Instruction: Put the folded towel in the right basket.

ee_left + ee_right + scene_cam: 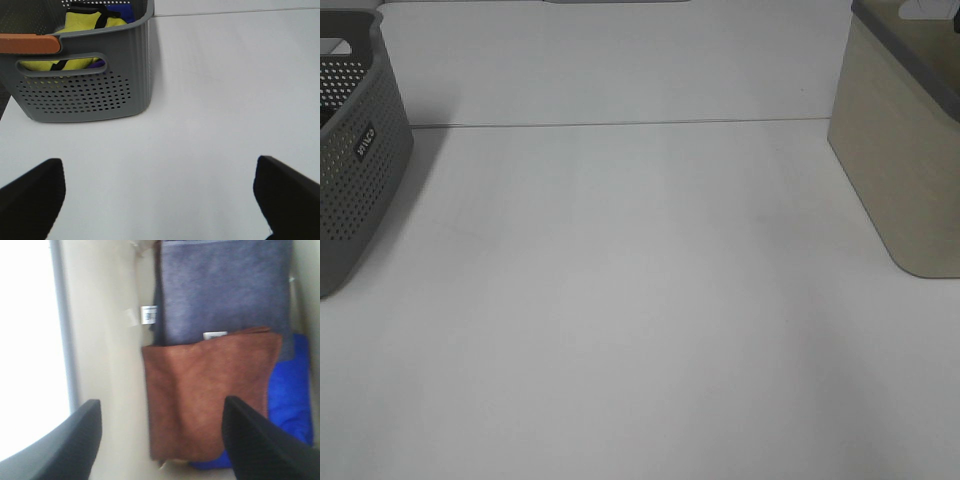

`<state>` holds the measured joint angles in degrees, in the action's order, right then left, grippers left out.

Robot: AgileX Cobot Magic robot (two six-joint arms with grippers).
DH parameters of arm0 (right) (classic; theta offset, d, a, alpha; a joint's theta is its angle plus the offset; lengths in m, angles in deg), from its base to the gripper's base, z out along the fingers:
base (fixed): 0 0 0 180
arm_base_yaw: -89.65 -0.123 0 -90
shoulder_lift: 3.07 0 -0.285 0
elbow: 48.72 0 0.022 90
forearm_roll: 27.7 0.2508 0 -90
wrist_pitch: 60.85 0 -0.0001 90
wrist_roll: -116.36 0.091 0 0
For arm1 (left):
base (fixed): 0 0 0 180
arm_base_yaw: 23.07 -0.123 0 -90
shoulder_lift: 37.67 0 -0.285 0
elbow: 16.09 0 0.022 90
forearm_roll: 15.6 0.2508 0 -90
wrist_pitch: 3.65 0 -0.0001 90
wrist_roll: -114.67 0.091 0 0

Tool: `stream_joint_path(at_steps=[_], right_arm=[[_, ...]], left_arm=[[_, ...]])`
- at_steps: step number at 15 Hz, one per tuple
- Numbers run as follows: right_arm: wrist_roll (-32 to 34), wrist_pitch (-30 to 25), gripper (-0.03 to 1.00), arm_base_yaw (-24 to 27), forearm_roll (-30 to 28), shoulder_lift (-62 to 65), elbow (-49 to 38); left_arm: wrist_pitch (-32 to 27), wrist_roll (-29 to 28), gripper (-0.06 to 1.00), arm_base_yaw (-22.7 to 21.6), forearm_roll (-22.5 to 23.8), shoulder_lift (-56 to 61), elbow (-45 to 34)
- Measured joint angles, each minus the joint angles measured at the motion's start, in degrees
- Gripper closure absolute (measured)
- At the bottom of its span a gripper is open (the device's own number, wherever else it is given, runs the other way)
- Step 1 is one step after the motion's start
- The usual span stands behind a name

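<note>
two spread grippers, folded towel lying in the right basket

two dark fingers (75, 440) of the right gripper (160, 405) stand wide apart, with nothing pinched between them. seen from the right wrist, the gripper looks straight down into the right basket (105, 365), whose pale inner wall runs along one side. the brown towel (210, 390), folded to a neat rectangle, lies flat inside the basket and sits in the gap between the two fingers. one finger is off to the side over the bare basket wall, well clear of the cloth. the other overlaps the towel's far edge in the picture; whether it touches the cloth cannot be told. the brown towel rests partly on top of a grey towel (225, 285), covering its near end, and a blue cloth (292, 395) shows from under the brown towel's side. a white tag (148, 315) hangs at the grey towel's edge. this view is somewhat blurred.

the left gripper (160, 165) hovers over the white table (640, 300) with its fingers (35, 195) also spread wide and holding nothing. ahead of it stands the grey basket (85, 95), perforated, holding a yellow cloth (85, 22) with black trim. an orange bar (27, 43) lies along its rim.

from the high camera neither arm shows. the grey basket stands at the table's left edge and the beige right basket at its right edge, well apart.
</note>
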<state>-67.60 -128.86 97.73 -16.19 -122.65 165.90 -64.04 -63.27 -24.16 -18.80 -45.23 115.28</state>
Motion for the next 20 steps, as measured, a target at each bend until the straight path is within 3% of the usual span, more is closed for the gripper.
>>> stream_joint_path(at_steps=[4, 7, 9, 20], right_arm=[[0.57, -1.49, 0.32, -7.39, -0.34, 3.78, 0.0], [3.95, -1.83, 0.32, -16.16, -4.58, 9.68, -0.29], [5.21, -1.83, 0.32, -16.96, -4.81, 15.3, -4.41], [6.19, -1.83, 0.32, -16.96, -5.39, 62.11, -61.71]], left_arm=[[0.0, 0.0, -0.03, 0.0, 0.0, 0.0, 0.0], [0.0, 0.0, -0.03, 0.0, 0.0, 0.0, 0.0], [0.0, 0.0, -0.03, 0.0, 0.0, 0.0, 0.0], [0.0, 0.0, -0.03, 0.0, 0.0, 0.0, 0.0]])
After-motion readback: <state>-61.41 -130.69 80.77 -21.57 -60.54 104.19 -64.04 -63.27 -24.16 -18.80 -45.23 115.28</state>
